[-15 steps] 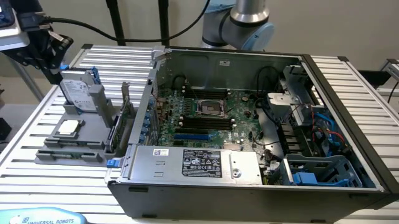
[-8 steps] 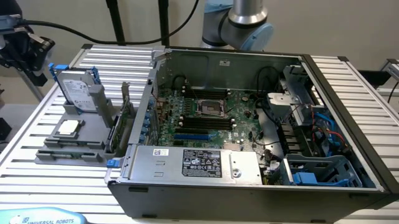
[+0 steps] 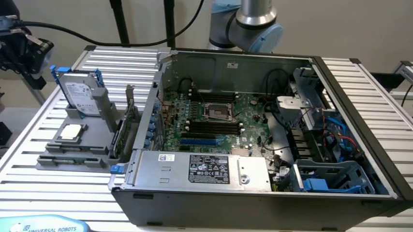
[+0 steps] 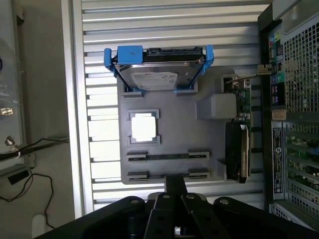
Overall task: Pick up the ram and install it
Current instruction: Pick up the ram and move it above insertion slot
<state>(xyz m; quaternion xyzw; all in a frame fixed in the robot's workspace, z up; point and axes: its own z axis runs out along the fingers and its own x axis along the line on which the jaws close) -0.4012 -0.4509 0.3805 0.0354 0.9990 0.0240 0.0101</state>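
Wrist view shows your gripper (image 4: 174,181), fingers pressed together and empty, hovering near the ram (image 4: 167,156), which lies in the holders (image 4: 138,156) of the grey tray (image 4: 172,124) at the exterior view's left of the computer case (image 3: 258,205). Descend like that and you would likely strike the thin stick's edge instead of straddling it, or skew it in its holders.

"UNIVERSAL ROBOTS" stands on the pale blue cap (image 3: 45,224) at the exterior view's lower left. The power supply label (image 3: 210,170) carries print too small to read.
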